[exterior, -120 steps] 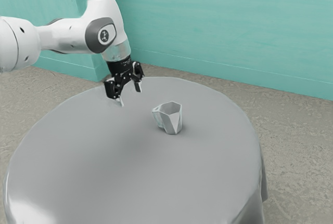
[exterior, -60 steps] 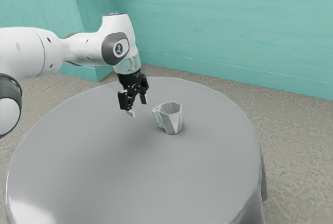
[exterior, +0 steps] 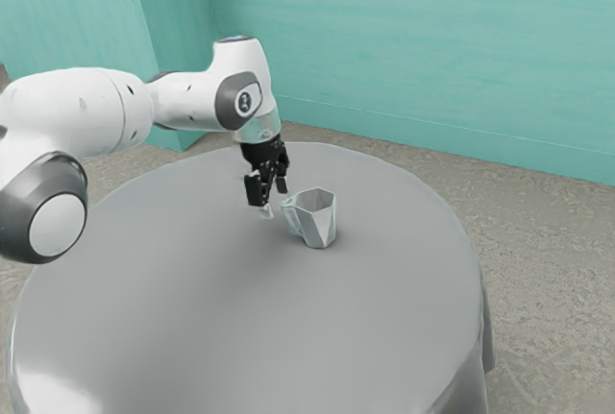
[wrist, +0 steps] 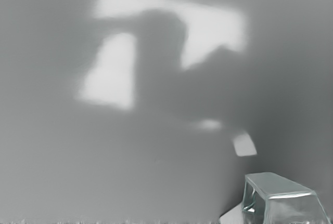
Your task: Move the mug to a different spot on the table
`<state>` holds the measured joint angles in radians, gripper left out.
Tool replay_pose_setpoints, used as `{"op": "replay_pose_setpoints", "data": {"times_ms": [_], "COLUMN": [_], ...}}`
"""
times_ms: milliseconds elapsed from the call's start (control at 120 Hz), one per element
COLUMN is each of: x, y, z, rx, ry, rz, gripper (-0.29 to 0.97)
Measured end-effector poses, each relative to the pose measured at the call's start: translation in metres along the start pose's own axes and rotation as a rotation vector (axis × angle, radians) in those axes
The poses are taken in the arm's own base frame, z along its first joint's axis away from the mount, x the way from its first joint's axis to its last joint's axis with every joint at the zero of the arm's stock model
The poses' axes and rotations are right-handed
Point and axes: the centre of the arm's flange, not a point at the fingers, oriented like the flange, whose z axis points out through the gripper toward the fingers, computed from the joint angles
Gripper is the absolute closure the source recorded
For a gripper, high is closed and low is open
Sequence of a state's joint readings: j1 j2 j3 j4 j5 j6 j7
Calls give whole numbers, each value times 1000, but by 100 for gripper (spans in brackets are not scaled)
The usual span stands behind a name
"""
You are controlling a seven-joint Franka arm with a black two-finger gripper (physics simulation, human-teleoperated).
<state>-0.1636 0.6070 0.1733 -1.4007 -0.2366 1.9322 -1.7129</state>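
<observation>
Pale mug (exterior: 312, 217) upright on worktop (exterior: 192, 318), jaws just beside it, apart, empty. Straddle one wall squarely before closing; no nudging.

One mug (exterior: 312, 218), one round table (exterior: 240, 328) — one arm (exterior: 96, 116), one hand (exterior: 266, 201)

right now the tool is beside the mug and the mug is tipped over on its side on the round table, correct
Not quite. The mug is not tipped over: it stands upright on the round table, with its opening facing up, as the exterior view shows. The tool is indeed beside it, on the exterior view's left.
</observation>
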Motion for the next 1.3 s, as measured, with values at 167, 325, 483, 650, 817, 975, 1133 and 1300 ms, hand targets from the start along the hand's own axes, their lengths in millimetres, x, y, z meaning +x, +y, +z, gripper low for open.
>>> {"op": "replay_pose_setpoints", "data": {"times_ms": [167, 325, 483, 650, 817, 975, 1133, 1300], "x": [-4, -1, 0, -1, 4, 8, 1, 5], "y": [11, 16, 21, 23, 26, 31, 34, 37], "z": [8, 7, 9, 14, 19, 24, 28, 33], "rx": [-6, -14, -18, -20, -20, -26, -35, -35], "ry": [-8, -12, -12, -18, -33, -51, -68, -74], "rz": [-16, -37, -47, -56, -80, -107, -114, -133], "gripper": [0, 0, 0, 0, 0, 0, 0, 0]}}
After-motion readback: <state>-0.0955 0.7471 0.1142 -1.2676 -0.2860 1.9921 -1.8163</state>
